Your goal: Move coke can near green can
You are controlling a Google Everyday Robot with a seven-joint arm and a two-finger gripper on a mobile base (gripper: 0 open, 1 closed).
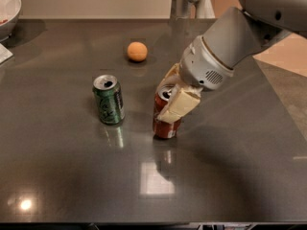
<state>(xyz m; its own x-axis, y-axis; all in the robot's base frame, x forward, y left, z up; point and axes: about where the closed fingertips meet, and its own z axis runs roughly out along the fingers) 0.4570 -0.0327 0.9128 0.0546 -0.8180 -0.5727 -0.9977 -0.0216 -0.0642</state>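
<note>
The coke can (165,126) is dark red-brown with a silver top and stands upright on the dark table (72,176), a little right of centre. My gripper (171,96) comes down from the upper right and its cream fingers (178,105) are closed around the can's upper half. The green can (109,99) stands upright to the left of the coke can, with a small gap between the two. Its silver top is open to view.
An orange ball (137,51) lies behind the cans. A white bowl (7,11) sits at the table's back left corner. My grey arm (235,42) spans the upper right. The table's right edge (283,99) borders a lighter floor.
</note>
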